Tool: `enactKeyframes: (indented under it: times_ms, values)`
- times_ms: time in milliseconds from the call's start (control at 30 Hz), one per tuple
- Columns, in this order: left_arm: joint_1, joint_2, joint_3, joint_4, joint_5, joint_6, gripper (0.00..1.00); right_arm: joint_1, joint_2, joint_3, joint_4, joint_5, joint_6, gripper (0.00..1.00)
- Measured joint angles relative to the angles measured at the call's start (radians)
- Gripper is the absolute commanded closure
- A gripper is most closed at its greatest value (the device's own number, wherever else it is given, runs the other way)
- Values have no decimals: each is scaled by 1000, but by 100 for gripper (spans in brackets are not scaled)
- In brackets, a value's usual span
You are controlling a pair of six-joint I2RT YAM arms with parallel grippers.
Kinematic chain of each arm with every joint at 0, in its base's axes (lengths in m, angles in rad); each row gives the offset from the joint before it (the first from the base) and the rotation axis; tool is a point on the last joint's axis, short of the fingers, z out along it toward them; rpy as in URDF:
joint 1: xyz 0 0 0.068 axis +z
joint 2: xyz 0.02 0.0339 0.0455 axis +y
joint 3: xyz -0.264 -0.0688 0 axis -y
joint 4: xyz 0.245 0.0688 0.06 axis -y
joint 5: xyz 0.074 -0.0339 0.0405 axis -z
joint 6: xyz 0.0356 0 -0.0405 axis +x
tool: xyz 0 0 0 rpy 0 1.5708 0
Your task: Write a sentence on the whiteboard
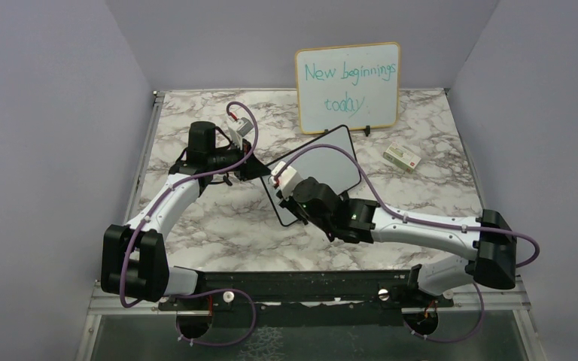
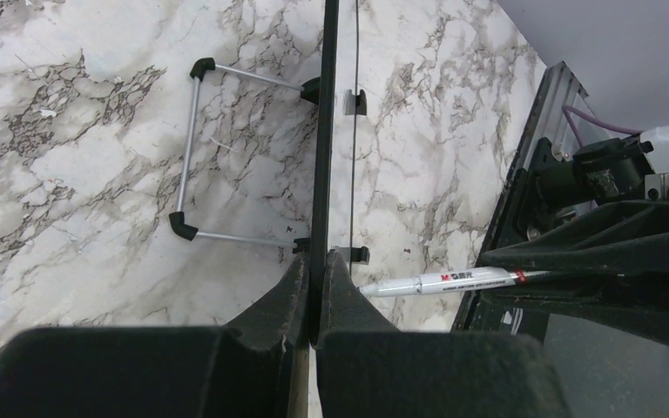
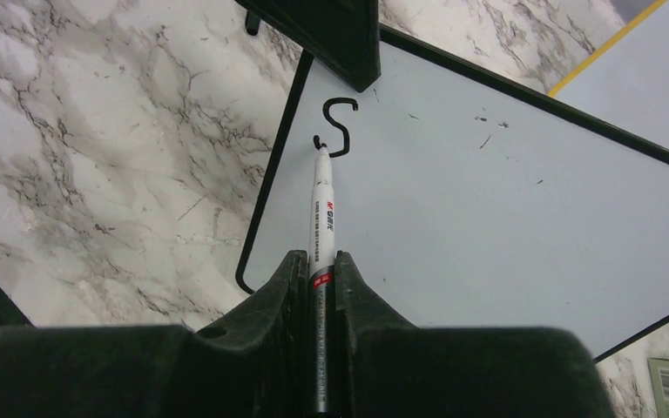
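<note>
The small black-framed whiteboard [image 1: 330, 162] lies tilted at the table's middle, its face [image 3: 488, 209] blank except for one black S-shaped stroke [image 3: 340, 126] near its left edge. My left gripper [image 2: 315, 261] is shut on the whiteboard's frame [image 2: 324, 131], seen edge-on, with its wire feet [image 2: 193, 148] showing behind. My right gripper [image 3: 320, 259] is shut on a white marker [image 3: 320, 213]. The marker's tip touches the board at the stroke's lower left end. That marker [image 2: 453, 280] also shows in the left wrist view.
A larger wood-framed board [image 1: 348, 86] with teal writing stands at the back. A small green-and-white box [image 1: 402, 156] lies to the right of the whiteboard. The black rail [image 1: 301, 284] runs along the near table edge.
</note>
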State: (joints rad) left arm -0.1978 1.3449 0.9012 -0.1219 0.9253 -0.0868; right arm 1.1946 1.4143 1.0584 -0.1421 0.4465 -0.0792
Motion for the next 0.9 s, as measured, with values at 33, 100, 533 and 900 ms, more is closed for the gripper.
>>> enactKeyframes:
  times_ms: [33,100,533,900]
  values:
    - [0,0,0,0,0,0,100,0,-9,-5,0,-1,0,100]
    - [-1,0,0,-1,0,1,100,0,-33,-16,0,-6,0,100]
    - [-1,0,2,-7,-3,3,100,0,-113,-62,20,6,1,100]
    - [-1,0,4,-11,-4,7,100,0,-105,-73,44,42,9,99]
